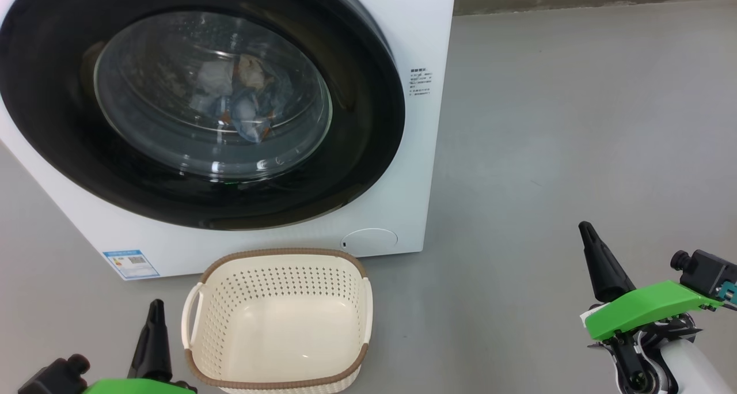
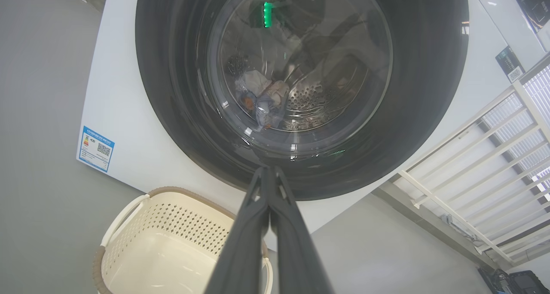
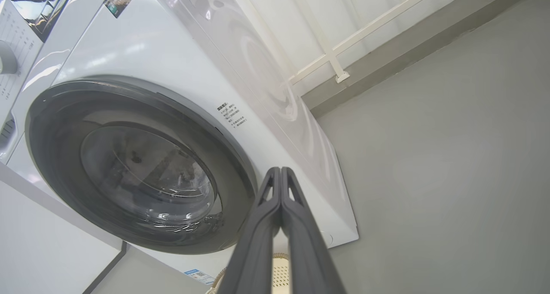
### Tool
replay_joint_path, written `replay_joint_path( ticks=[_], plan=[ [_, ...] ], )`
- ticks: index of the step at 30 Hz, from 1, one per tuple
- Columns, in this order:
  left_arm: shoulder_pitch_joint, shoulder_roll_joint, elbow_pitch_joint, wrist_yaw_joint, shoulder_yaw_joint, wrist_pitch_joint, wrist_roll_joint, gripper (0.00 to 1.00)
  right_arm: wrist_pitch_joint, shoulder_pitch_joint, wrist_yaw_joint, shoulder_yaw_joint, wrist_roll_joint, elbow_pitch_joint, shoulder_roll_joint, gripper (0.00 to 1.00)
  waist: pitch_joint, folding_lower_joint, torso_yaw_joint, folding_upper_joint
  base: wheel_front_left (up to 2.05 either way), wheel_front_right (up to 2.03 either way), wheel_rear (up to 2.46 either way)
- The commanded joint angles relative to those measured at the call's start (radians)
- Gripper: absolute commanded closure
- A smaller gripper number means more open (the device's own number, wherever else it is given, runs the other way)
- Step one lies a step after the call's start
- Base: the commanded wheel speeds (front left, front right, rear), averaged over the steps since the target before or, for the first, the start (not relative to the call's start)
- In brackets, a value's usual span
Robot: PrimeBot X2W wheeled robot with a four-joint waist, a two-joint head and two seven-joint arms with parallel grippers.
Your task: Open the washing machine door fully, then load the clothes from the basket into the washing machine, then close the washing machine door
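**Door shut, load inside: only the latch left to trust**

I had the washing machine door lying flat against the front of the washing machine, and from the right wrist view I could see no gap round its black rim. Through the glass bowl the clothes lay in a heap low in the drum, blue with orange-brown patches. The basket sat on the floor just in front of the machine, under the door's lower edge, with nothing in it.

Both sets of jaws were closed on nothing. The left fingers were pressed together, pointing at the door's bottom rim from just above the basket. The right fingers were also together, off to the door's right side and well apart from it.

My read was that loading was over and the closing step was all but finished. Whether the latch had caught, I could not tell from here. To finish cleanly I would have pushed with closed fingertips on the black rim opposite the hinge, never on the glass. I'd have kept the push short and straight, and steered the left arm clear of the basket rim.
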Motion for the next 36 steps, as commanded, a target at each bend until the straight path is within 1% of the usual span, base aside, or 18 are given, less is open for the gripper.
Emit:
replay_joint_path(
  ticks=[1, 36],
  plan=[
    [-0.032, 0.011, -0.02, -0.007, 0.022, 0.009, -0.026, 1.0, 0.006, -0.009, -0.002, -0.009, 0.032, -0.031, -0.007, 1.0, 0.0, -0.0001, 0.001, 0.0, 0.0, 0.0, 0.0],
    [-0.044, -0.019, -0.017, -0.026, 0.079, 0.109, -0.348, 1.0, 0.108, 0.03, -0.005, -0.117, 0.328, -0.06, 0.054, 1.0, -0.005, -0.0001, 0.011, 0.0, 0.0, 0.0, 0.0]
  ],
)
